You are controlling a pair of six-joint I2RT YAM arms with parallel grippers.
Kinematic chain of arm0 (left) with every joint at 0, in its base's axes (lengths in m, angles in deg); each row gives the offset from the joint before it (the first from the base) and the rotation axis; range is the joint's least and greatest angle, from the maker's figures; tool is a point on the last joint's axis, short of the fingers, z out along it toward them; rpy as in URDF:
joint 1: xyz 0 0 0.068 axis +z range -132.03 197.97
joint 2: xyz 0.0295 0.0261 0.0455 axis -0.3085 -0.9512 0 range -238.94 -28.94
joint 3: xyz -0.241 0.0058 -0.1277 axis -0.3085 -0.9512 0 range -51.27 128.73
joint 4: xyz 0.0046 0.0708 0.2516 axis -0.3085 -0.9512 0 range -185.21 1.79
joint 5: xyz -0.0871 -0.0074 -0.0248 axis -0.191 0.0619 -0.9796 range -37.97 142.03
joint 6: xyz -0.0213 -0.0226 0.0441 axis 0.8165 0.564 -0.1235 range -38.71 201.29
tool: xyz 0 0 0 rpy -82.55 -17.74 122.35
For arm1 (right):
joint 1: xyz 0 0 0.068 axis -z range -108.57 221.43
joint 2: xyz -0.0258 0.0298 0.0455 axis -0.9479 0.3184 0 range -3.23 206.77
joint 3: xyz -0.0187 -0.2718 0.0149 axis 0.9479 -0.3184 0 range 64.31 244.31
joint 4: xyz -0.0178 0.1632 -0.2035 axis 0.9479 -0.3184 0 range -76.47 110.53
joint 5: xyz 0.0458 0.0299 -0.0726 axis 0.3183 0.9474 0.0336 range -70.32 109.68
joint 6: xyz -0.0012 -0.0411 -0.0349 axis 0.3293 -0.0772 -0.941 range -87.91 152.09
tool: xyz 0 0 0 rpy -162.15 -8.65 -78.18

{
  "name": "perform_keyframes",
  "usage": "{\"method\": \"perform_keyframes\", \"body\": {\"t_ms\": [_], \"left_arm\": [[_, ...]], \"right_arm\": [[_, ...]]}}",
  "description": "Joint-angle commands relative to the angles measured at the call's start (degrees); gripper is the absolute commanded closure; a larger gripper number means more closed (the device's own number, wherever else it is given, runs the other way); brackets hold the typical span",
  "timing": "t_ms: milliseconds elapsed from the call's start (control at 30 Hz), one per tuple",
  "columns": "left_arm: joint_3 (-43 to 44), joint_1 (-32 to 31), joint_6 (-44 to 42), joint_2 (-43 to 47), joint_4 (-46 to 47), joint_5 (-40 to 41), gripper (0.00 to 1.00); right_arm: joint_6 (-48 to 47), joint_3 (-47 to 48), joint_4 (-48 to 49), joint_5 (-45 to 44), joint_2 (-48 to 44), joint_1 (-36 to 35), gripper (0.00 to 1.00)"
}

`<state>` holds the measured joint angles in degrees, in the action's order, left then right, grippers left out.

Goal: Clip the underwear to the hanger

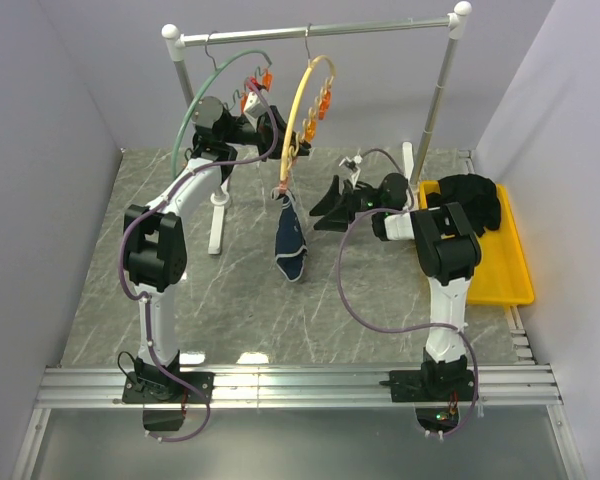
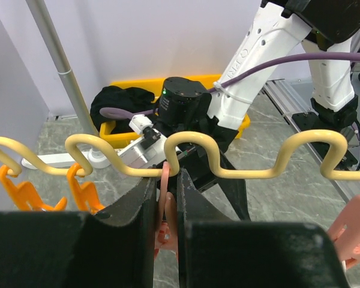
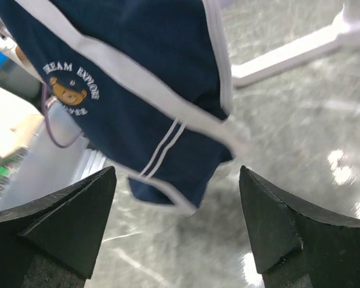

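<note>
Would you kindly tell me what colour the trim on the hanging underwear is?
White trim on the navy underwear; clearest in the right wrist view.

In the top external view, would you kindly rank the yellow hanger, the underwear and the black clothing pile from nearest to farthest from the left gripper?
From the left gripper:
1. the yellow hanger: right at the gripper, which is shut on its clip.
2. the underwear: hanging just below.
3. the black clothing pile: far off to the right, in the tray.

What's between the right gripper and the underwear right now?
Nothing: the top view shows only bare tabletop between the open right gripper and the hanging underwear.
</note>
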<state>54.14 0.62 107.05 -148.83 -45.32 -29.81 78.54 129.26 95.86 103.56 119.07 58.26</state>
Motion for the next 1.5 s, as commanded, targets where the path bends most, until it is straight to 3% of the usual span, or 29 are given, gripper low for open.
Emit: {"method": "perform_keyframes", "body": {"t_ms": [0,100,233,400,633,767,900,1100,1300,1400,1433,1467], "left_arm": [[2.9,-0.5,-0.5,0.3,2.3,-9.1,1.0],[3.6,-0.6,-0.9,-0.1,1.8,-9.5,1.0],[3.9,-0.8,-0.8,-0.3,2.2,-9.5,1.0],[3.8,-0.9,-0.7,0.1,2.5,-9.7,1.0],[3.7,-0.8,-0.1,1.0,2.7,-9.7,1.0],[3.2,-0.8,0.4,1.2,3.7,-9.3,1.0],[3.3,-0.7,0.6,1.2,4.1,-8.9,1.0],[3.9,-0.6,0.8,0.6,4.0,-8.4,1.0],[4.9,-0.2,0.9,0.3,3.4,-7.9,1.0],[4.6,-0.1,0.7,0.4,3.2,-7.6,1.0],[4.5,-0.1,0.7,0.5,3.2,-7.5,1.0],[4.5,0.0,0.7,0.5,3.1,-7.1,1.0]], "right_arm": [[-6.3,4.7,25.7,6.6,0.4,-2.1,0.1],[-5.2,9.0,24.5,7.3,2.7,-4.2,0.09],[4.1,17.9,25.7,8.6,7.9,-5.6,0.09],[3.3,20.9,24.6,9.8,9.3,-6.9,0.08],[2.1,17.3,24.5,9.7,7.2,-8.5,0.11],[2.8,13.0,25.4,9.8,5.1,-8.7,0.22],[2.7,7.2,24.6,9.9,2.2,-9.0,0.26],[4.7,5.9,25.7,9.8,1.8,-9.2,0.33],[4.7,3.2,25.7,9.8,-0.3,-9.1,0.52],[4.9,2.0,25.8,9.8,-1.4,-8.6,0.75],[5.0,1.7,25.7,9.8,-1.9,-8.1,0.96],[5.0,1.2,25.7,9.7,-2.5,-7.8,1.0]]}}
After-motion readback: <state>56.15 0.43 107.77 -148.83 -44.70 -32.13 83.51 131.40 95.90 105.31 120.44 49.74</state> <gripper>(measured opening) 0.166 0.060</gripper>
